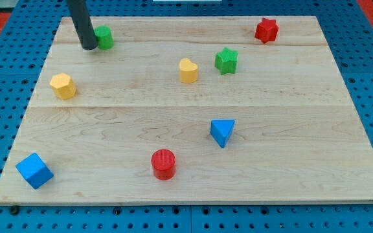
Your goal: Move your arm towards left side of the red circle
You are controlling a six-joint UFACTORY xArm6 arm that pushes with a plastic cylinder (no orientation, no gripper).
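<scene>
Red and cylindrical, the red circle (163,163) stands near the view's bottom edge of the desk (283,175), far below my tip (89,47) and some way to its right. Nothing touches it, and the bare wood on its left side, where I am meant to end up, is unoccupied.

My tip, the end effector on this rig, sits near the view's top left corner of the desk. It is a plain rod, so it has nothing to clench or release and it grasps nothing; it rests just beside the green block (103,37), which lies at its right, touching or nearly so, I cannot tell which.

Judged from this, the task is hardly begun: almost the whole span of the desk lies between my tip and the spot left of the red circle. What is left is a long slide down the view and a little rightward, stopping short of the circle on its left.

Along that way the yellow hexagon block (63,85) lies below my tip and slightly left, near enough to watch. The blue cube (33,170) sits far below, at the view's bottom left. Well to my tip's right are the yellow heart block (188,70), the green star block (226,60), the blue triangle block (222,132) and, farthest, the red star block (266,30).
</scene>
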